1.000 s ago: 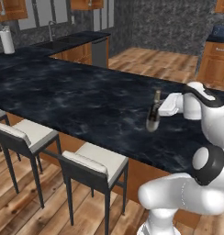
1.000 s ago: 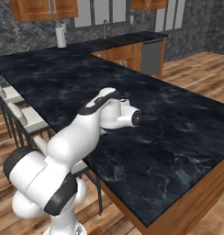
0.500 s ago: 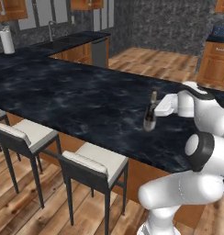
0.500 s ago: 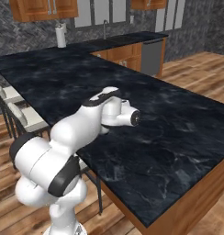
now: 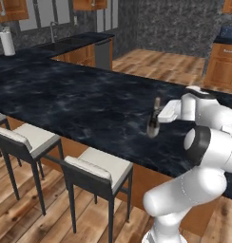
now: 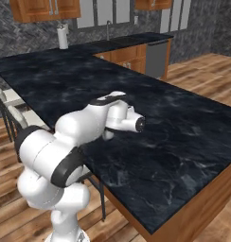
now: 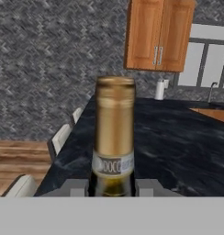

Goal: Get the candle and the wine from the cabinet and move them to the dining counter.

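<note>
We see the wine right of centre in the left base view, a dark bottle standing upright, its base over the black marble of the dining counter; whether it touches the top we can't tell. In the hand view the wine fills the middle of the frame: gold foil neck, pale label band, glass body below. The gripper sits at the bottom centre there, grey fingers pressed on both sides of the bottle, so we read it as clenched on the wine. In the left base view the gripper meets the bottle from the right, the white arm bending in from the lower right.

In the right base view the dining counter runs across the middle of the frame, with the arm's hand hiding the bottle.

Cream-seated stools stand along the counter's near edge, lower left. A white paper towel roll stands upper left. A brown wall cabinet sits at the top centre of the hand view.
</note>
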Available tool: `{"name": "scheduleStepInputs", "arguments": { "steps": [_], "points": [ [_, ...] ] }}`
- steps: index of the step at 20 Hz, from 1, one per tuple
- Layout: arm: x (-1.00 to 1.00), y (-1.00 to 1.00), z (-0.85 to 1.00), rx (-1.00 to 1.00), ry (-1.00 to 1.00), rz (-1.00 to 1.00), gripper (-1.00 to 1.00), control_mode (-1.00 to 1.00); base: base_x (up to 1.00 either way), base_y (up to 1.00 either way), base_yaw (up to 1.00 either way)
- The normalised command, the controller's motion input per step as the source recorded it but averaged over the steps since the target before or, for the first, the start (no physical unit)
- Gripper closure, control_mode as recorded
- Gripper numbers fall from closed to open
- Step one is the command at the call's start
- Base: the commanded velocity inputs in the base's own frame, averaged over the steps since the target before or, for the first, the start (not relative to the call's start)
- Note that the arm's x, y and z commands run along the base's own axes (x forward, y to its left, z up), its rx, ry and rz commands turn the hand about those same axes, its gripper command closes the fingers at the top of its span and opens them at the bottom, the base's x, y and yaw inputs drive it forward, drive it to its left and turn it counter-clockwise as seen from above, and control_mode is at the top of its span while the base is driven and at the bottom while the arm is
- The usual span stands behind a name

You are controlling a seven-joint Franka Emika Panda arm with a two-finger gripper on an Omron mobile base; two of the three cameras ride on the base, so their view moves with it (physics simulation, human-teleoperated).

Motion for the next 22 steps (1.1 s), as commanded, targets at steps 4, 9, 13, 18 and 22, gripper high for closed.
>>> {"name": "scheduleStepInputs", "arguments": {
  "steps": [4, 9, 13, 18, 22],
  "points": [
    [0.16, 0.0, -0.29, 0.0, 0.0, 0.01, 1.0, -1.0, 0.0, 0.0, 0.0],
    [0.18, 0.0, -0.3, -0.01, 0.0, 0.01, 1.0, -1.0, 0.0, 0.0, 0.0],
    [0.21, 0.01, -0.35, -0.02, 0.01, 0.01, 1.0, -1.0, 0.0, 0.0, 0.0],
    [0.23, 0.0, -0.34, 0.0, 0.0, 0.02, 1.0, -1.0, 0.0, 0.0, 0.0],
    [0.24, 0.0, -0.33, 0.0, 0.0, 0.03, 1.0, -1.0, 0.0, 0.0, 0.0]
  ]
}}
